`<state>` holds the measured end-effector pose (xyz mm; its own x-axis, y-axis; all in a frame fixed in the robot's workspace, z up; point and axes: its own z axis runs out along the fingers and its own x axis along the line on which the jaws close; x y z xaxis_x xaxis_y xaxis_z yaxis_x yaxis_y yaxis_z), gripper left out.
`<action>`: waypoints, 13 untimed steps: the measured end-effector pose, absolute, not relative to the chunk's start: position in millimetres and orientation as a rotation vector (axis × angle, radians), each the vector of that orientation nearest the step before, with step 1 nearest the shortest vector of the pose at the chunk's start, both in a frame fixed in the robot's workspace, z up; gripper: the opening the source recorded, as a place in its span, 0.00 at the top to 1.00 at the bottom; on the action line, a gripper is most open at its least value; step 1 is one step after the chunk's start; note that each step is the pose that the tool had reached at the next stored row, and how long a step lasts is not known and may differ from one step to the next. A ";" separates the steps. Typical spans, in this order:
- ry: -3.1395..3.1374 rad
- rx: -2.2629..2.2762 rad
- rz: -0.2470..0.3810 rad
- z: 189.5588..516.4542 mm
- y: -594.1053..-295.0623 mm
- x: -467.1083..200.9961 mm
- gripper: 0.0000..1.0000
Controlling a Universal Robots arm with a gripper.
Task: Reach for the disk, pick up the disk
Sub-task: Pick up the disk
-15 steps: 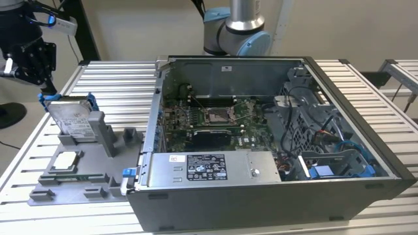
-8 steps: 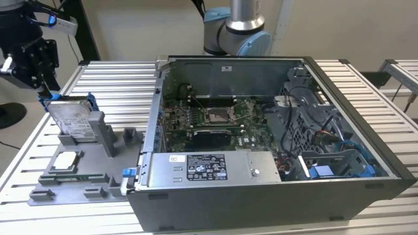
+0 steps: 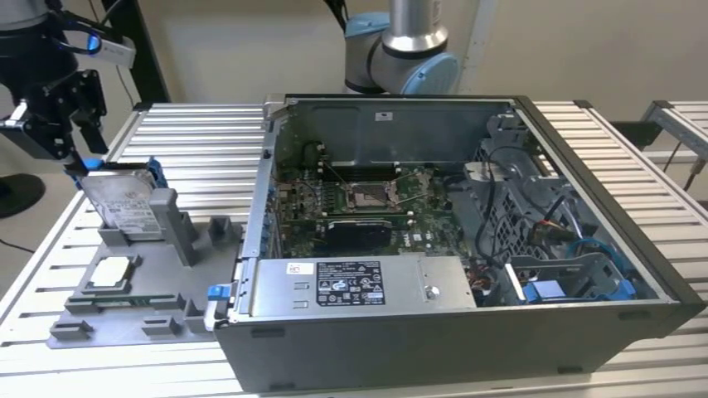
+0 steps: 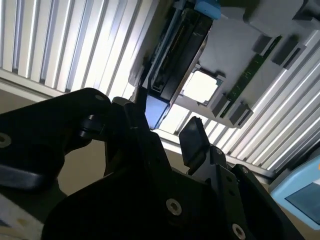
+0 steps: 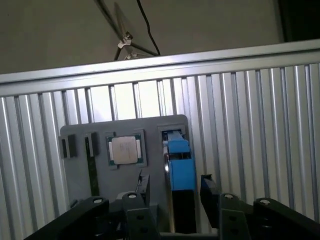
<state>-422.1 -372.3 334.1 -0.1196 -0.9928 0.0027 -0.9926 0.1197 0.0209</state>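
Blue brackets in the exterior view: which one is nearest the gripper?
The one framing the disk, upright under the gripper; the other caddy lies inside the computer case.

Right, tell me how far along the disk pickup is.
Done: the reach looks nearly complete; the tool is over the disk, open fingers either side of its blue-framed top edge in the first wrist view. In hand: nothing gripped; gaps show beside the disk. Left: the pickup; the disk stands upright in the grey holder.

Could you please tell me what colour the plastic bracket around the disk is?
The bracket is bright blue, clearest in the first wrist view.
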 end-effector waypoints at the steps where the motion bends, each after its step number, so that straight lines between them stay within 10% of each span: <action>1: -2.336 2.077 -0.022 332.7 -372.1 -422.0 0.00; 13: -2.326 2.087 -0.020 324.2 -369.1 -422.0 0.00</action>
